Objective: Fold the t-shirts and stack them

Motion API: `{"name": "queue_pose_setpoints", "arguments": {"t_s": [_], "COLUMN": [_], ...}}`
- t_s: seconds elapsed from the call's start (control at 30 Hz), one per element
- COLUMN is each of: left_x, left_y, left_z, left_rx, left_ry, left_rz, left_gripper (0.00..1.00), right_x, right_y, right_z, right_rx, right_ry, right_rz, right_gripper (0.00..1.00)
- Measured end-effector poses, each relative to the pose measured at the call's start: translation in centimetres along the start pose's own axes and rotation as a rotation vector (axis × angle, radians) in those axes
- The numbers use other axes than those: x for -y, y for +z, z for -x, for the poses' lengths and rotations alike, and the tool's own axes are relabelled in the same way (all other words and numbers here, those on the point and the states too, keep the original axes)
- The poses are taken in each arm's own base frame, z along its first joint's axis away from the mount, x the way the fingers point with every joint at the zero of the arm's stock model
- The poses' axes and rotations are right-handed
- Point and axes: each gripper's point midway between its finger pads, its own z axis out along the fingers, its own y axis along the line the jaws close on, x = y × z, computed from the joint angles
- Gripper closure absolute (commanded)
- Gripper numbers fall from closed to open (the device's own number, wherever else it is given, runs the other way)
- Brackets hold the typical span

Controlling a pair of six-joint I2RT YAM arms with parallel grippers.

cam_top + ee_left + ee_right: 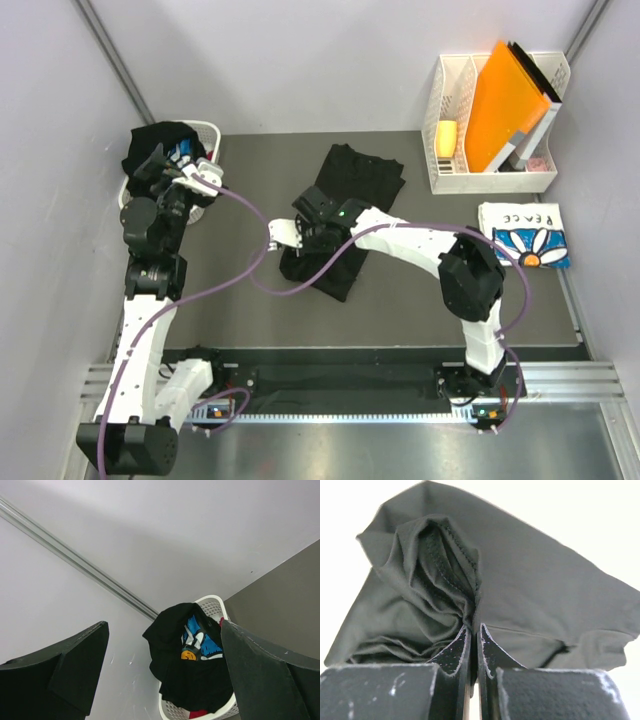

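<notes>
A black t-shirt (pixel 357 177) lies crumpled along the middle of the dark table, from the back towards the front. My right gripper (pixel 298 240) is over its near part and is shut on a bunched fold of the black cloth (pixel 545 595); in the right wrist view the right gripper (pixel 475 628) has its fingers pressed together on the fabric. Another black t-shirt (pixel 175 675) with a blue and white print (pixel 202 641) hangs out of the basket. My left gripper (pixel 164 626) hovers above it, open and holding nothing. A folded white t-shirt (pixel 524 234) with a blue daisy lies at the right.
The white laundry basket (pixel 208 130) stands at the back left against the wall, with something red at its bottom. A white file rack (pixel 450 172) holding an orange folder (pixel 505 100) stands at the back right. Purple cables loop over the table's left half.
</notes>
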Motion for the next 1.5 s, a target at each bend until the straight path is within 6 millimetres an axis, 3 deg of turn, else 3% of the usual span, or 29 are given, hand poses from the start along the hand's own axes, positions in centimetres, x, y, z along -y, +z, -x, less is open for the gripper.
{"name": "queue_pose_setpoints", "arguments": {"t_s": [0.23,0.57,0.87,1.5], "left_x": [0.2,0.2,0.2,0.2], "left_y": [0.2,0.3,0.3,0.3], "left_z": [-0.3,-0.2,-0.2,-0.2], "left_rx": [-0.007,-0.003,-0.002,-0.002], "left_ry": [-0.005,-0.009,-0.015,-0.015], "left_rz": [-0.006,-0.003,-0.002,-0.002], "left_gripper": [0.03,0.03,0.03,0.03], "right_x": [4.1,6.2,9.6,13.0], "right_y": [-1.3,-2.0,-2.1,-1.2], "right_z": [0.9,2.1,0.9,-3.3], "right_rx": [0.051,0.093,0.063,-0.034], "right_ry": [0.015,0.015,0.013,0.056], "right_rz": [-0.063,-0.129,-0.224,-0.322], "right_gripper": [1.00,1.00,1.00,1.00]}}
